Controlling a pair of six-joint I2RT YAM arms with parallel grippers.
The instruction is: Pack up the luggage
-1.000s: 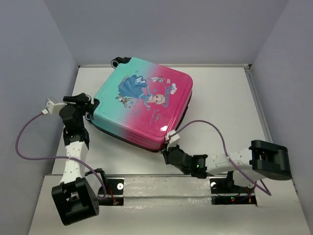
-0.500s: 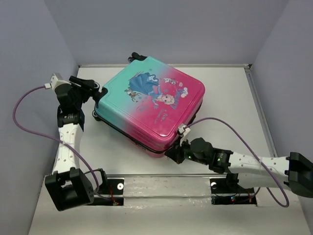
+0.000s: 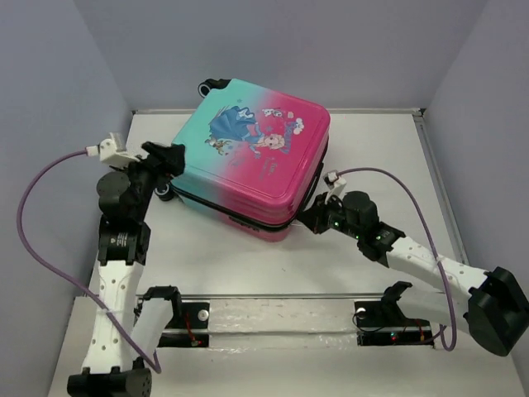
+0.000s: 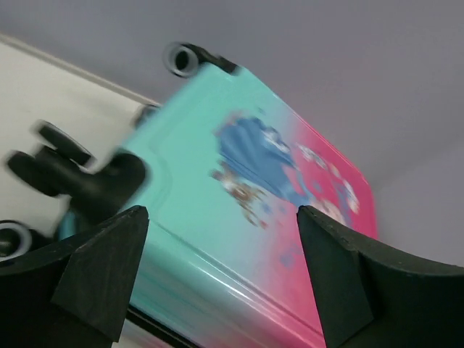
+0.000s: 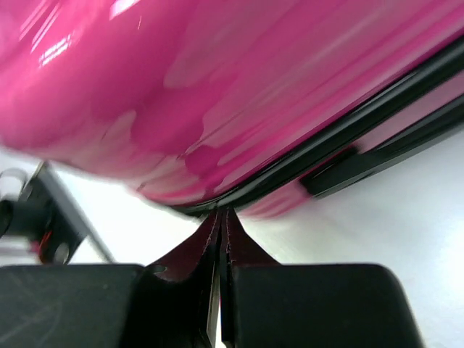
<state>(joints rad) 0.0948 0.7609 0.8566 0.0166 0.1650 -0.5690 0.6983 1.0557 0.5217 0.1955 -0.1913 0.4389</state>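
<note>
The luggage point(image 3: 256, 157) lies flat and closed on the white table, princess print up, teal end to the left, pink end to the right. My left gripper point(image 3: 172, 157) is open at its teal end, beside a black wheel point(image 3: 165, 192). In the left wrist view the left gripper point(image 4: 219, 214) frames the luggage point(image 4: 239, 181) without touching it, its jaws wide apart. My right gripper point(image 3: 307, 217) is shut at the near pink side. In the right wrist view the right gripper point(image 5: 221, 212) touches the black zip seam under the pink shell point(image 5: 217, 87). Anything thin pinched there is hidden.
Grey walls close in the table point(image 3: 372, 149) on the left, back and right. Purple cables point(image 3: 33, 207) loop from both wrists. A metal rail point(image 3: 281, 318) with the arm mounts runs along the near edge.
The left gripper has opened wide at the wheel end. The luggage has swung and shifted back left. The right gripper, still shut, has moved along the seam to the case's right side.
</note>
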